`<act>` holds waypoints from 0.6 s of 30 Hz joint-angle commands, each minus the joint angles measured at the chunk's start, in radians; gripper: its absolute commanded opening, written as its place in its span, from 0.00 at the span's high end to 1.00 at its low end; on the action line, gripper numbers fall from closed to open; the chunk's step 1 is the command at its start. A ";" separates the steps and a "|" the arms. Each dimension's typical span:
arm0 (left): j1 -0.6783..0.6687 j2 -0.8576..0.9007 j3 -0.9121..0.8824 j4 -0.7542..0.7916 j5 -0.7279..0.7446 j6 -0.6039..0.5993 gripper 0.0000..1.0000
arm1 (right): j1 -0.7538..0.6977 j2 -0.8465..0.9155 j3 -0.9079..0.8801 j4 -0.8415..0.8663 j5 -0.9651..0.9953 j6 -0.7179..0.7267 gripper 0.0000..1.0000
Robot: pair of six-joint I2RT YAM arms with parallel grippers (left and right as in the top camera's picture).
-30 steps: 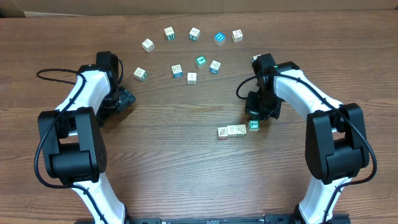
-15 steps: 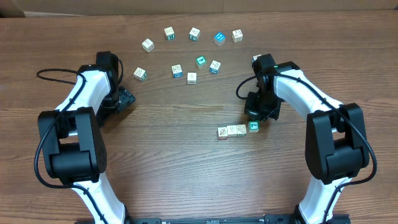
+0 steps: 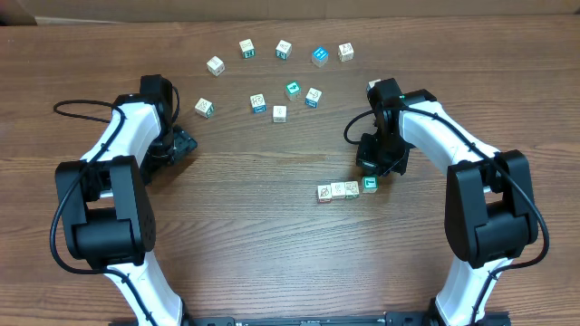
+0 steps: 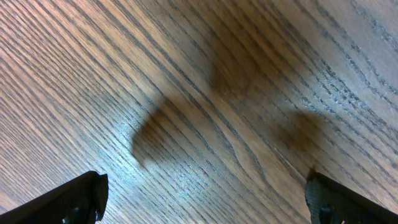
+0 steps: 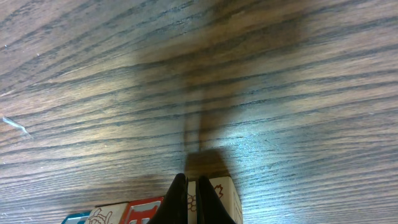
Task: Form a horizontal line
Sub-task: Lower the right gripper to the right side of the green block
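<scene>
Since its little cubes look light, stiff and easily scattered, the row (image 3: 344,189) — lying on the surface (image 3: 272,244) right of centre — is best nudged on flat sides, not pinched. The right tool (image 5: 193,190) is pressed together just beside its green end; the left tool (image 3: 184,143) gapes wide, well apart.

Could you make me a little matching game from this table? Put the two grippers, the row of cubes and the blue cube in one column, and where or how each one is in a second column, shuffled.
Things:
1. left gripper
2. right gripper
3. row
4. blue cube

Place or state:
A. among the loose cubes at the far side of the table
B. shut, close by the row's right end
C. wide open over bare wood
D. near the table's middle, in front of the right arm

Pairs: 1-C, 2-B, 3-D, 4-A
</scene>
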 commanded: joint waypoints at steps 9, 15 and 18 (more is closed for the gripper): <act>0.000 -0.002 -0.006 -0.003 -0.039 0.008 0.00 | 0.005 -0.034 0.018 0.056 0.027 0.009 0.96; 0.000 -0.002 -0.006 -0.003 -0.039 0.008 0.00 | 0.002 -0.034 0.018 0.082 0.122 0.038 0.96; 0.000 -0.002 -0.006 -0.003 -0.039 0.008 0.00 | 0.002 -0.032 0.018 0.087 0.134 0.039 0.96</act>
